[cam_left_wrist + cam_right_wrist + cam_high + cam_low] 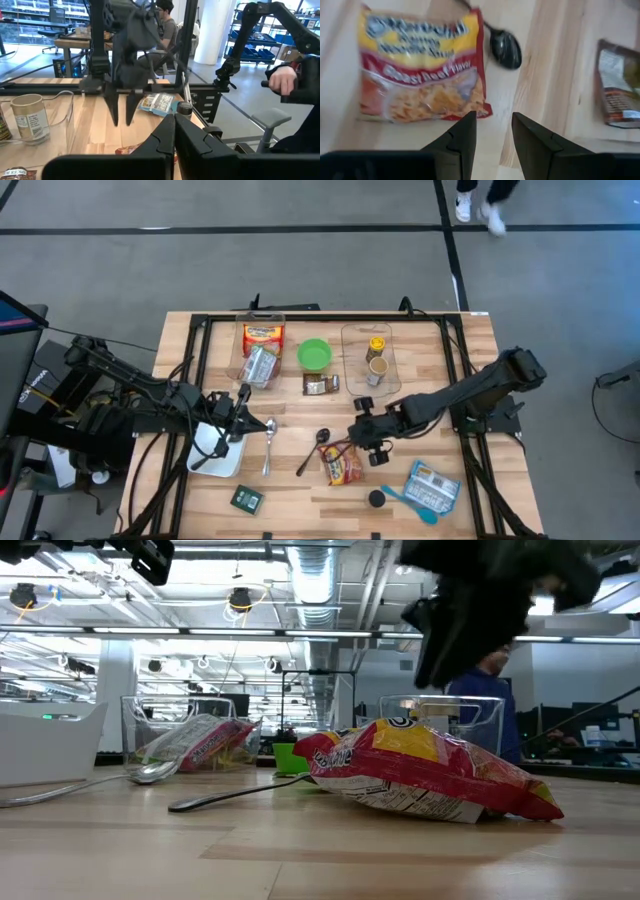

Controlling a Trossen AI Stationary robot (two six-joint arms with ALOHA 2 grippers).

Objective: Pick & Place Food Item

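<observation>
A red-and-yellow noodle packet (pixel 340 465) lies flat on the wooden table, near the front middle; it also shows in the low view (pixel 430 775). My right gripper (pixel 358 438) hangs just above the packet's far edge, fingers slanting down. In the right wrist view the gripper (pixel 494 117) is open, with bare table between its fingers and the packet (pixel 420 70) a little beyond them. My left gripper (pixel 243 395) waits shut at the left, level above the white tray (pixel 215 448); its shut fingers (pixel 174 125) show in the left wrist view.
A black spoon (pixel 312 450) lies just left of the packet and a silver spoon (pixel 268 442) farther left. At the back stand a green bowl (pixel 314 355), two clear bins (pixel 262 345) (pixel 370 355) and a brown packet (pixel 321 384). A blue packet (pixel 432 485) lies front right.
</observation>
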